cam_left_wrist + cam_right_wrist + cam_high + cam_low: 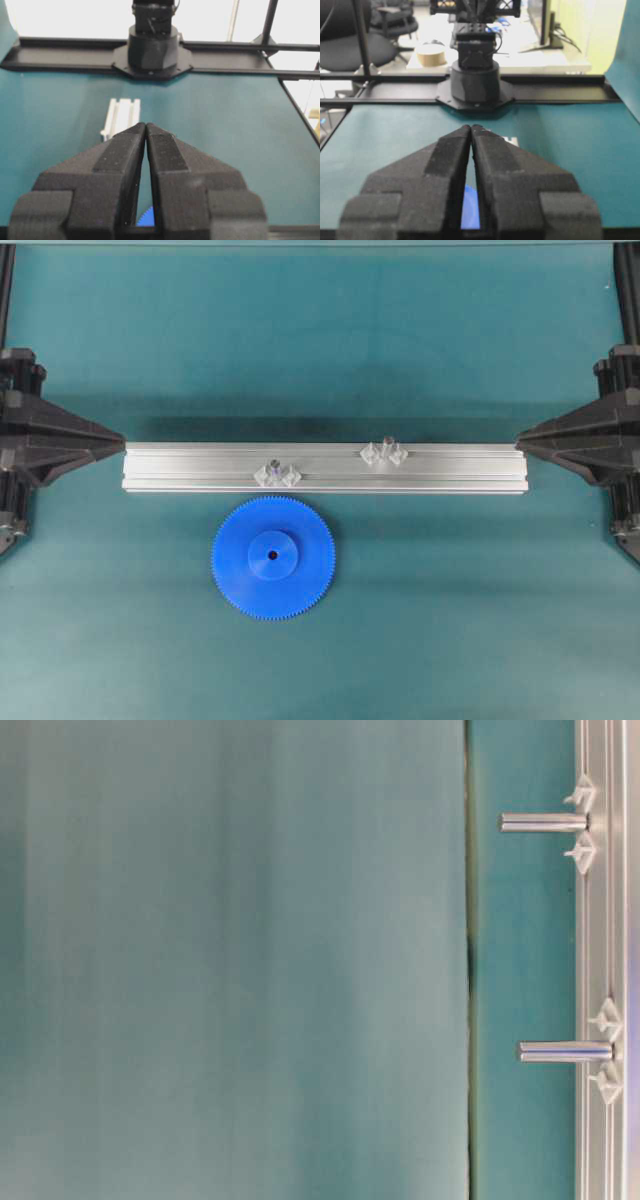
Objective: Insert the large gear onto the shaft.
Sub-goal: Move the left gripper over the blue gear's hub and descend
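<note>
The large gear [273, 557] lay flat on the counter [450, 620] just in front of the aluminium rail [200, 468], nearest the left of the rail's two pins, with both the left gripper [145, 131] and the right gripper [471, 132] parked at the rail's ends — jaws clenched together on nothing. Because the two pins looked almost alike, the gear could easily have been carried to the wrong one instead of the shaft [272, 468]. The disc's thin toothed rim also offered little purchase, so a shallow pinch might have let it tilt and jam its small centre hole against the pin's tip.
</note>
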### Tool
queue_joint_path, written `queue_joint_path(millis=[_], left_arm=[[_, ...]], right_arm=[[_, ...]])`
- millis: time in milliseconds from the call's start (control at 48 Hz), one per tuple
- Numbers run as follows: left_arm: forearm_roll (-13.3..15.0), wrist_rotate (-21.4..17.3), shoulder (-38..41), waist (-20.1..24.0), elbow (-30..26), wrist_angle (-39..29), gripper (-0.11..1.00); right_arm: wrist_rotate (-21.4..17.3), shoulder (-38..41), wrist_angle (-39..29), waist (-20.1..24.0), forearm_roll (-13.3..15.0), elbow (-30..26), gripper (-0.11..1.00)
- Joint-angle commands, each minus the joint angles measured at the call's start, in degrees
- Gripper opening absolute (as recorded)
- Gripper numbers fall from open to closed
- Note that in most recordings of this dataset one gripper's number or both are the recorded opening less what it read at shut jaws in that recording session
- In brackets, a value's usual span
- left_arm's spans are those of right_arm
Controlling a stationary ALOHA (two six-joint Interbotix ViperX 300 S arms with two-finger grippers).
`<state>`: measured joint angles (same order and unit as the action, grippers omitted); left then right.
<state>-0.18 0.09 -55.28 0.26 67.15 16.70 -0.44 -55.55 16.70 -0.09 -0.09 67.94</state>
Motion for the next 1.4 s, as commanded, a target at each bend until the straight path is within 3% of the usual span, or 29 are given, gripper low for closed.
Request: queue_joint_path(millis=[0,63,125,229,417,896,1001,1251,1313,1376], left_arm=[[-0.6,1.7,4.5,-0.1,-3.7,-2.5,0.11],[-0.6,2.8,7.3,-0.2,-6.0,-5.4,0.06],[-0.6,3.4,10.4,-0.4,-8.3,-7.5,0.0],[-0.8,3.3,15.1,-1.4,-11.3,-11.1,-0.01],[-0.8,3.3,24.3,-3.4,-14.8,-16.9,-0.01],[-0.9,3.3,40.7,-6.6,-25.6,-22.8,0.01],[-0.9,3.5,42.7,-7.5,-27.1,-25.2,0.15],[-0.9,4.1,47.4,-7.9,-29.4,-26.6,0.84],[-0.9,4.0,48.7,-7.9,-30.3,-27.6,0.92],[-0.9,3.9,50.1,-7.9,-31.3,-28.8,0.91]], right_arm=[[0.1,0.6,0.0,-0.4,-0.2,-0.6,0.16],[-0.3,0.6,-1.9,-0.8,-1.4,-0.7,0.18],[-0.6,0.7,-6.0,-0.9,-1.9,-1.6,0.1],[-0.7,0.7,-12.7,-1.5,-1.9,-2.8,0.05],[-1.8,0.5,-20.2,-3.3,-1.9,-3.3,0.06],[-1.5,3.7,-25.9,-6.2,-1.1,-2.7,0.09],[-1.4,3.5,-27.2,-6.2,-1.1,-2.1,0.09],[-1.5,-0.2,-29.7,-6.1,-1.1,0.2,0.09],[-1.6,-1.7,-31.0,-6.1,-1.1,0.8,0.09],[-1.6,-3.3,-32.7,-6.2,-1.1,1.2,0.09]])
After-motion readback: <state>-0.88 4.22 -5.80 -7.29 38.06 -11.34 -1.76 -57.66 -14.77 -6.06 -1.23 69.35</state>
